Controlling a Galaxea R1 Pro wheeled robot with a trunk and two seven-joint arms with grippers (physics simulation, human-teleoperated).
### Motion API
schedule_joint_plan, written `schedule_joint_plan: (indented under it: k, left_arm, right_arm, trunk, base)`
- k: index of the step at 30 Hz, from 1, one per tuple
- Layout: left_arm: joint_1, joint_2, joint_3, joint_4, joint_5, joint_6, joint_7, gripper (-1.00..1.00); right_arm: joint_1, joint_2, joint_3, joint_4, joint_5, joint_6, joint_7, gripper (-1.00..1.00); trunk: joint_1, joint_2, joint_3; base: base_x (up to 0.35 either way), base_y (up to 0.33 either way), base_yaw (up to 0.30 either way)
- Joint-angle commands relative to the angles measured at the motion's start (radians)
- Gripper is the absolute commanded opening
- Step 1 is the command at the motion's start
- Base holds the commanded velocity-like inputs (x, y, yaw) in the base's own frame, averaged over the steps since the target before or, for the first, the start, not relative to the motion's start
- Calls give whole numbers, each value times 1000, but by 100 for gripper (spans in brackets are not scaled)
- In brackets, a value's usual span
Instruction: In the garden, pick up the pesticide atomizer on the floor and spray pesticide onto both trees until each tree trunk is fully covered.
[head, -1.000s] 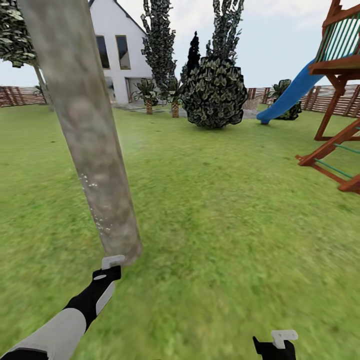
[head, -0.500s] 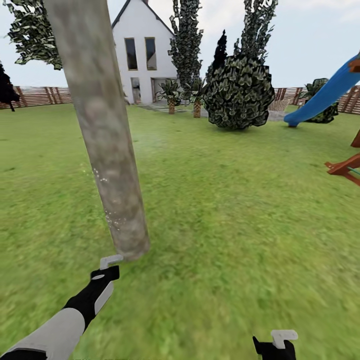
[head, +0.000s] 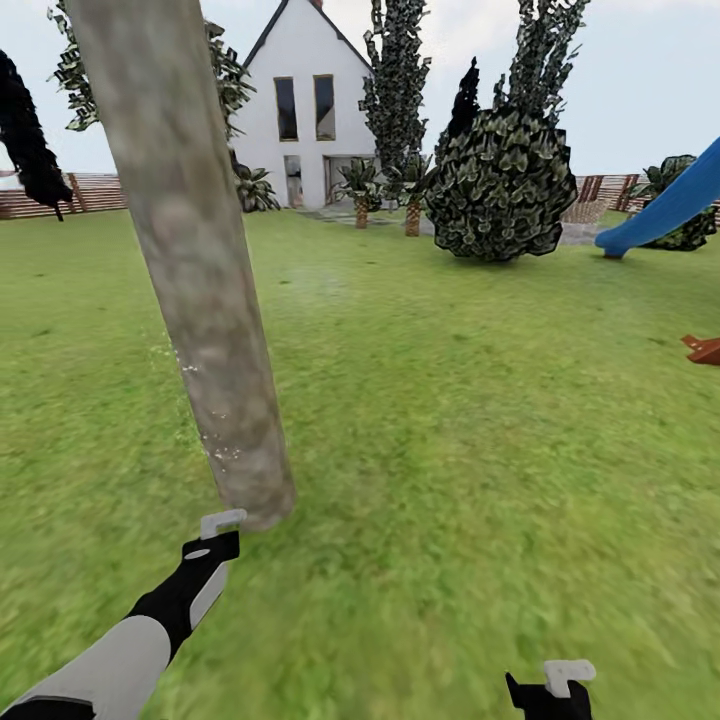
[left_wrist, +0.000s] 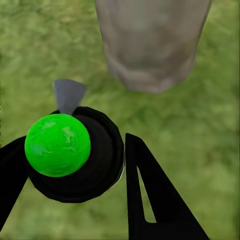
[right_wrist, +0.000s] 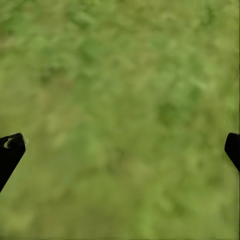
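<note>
Behind the tree trunk (head: 200, 300) stand a house (head: 300, 130) and bush (head: 500, 185). Left gripper (left_wrist: 75, 160) clamps the sprayer (left_wrist: 70, 150) near its base; right gripper (right_wrist: 120, 150) gapes wide over grass (right_wrist: 120, 100).

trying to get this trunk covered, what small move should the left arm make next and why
Probably tilt the left gripper up, so the atomizer it clamps aims higher. The white specks sit on the trunk's lower stretch, and the bark above looks bare.
</note>
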Motion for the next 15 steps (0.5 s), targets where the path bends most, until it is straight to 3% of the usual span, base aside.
schedule_joint_plan:
  k: [1, 15]
  left_arm:
    - [0, -1, 0, 0, -1, 0, 0, -100]
    - [1, -2, -1, 0, 0, -1, 0, -100]
  right_arm:
    - [0, 0, 0, 0, 0, 0, 0, 100]
    - [0, 0, 0, 0, 0, 0, 0, 100]
  trunk:
    - [0, 0, 0]
    - [0, 0, 0]
  base:
    - [107, -258, 269]
    - [14, -271, 277]
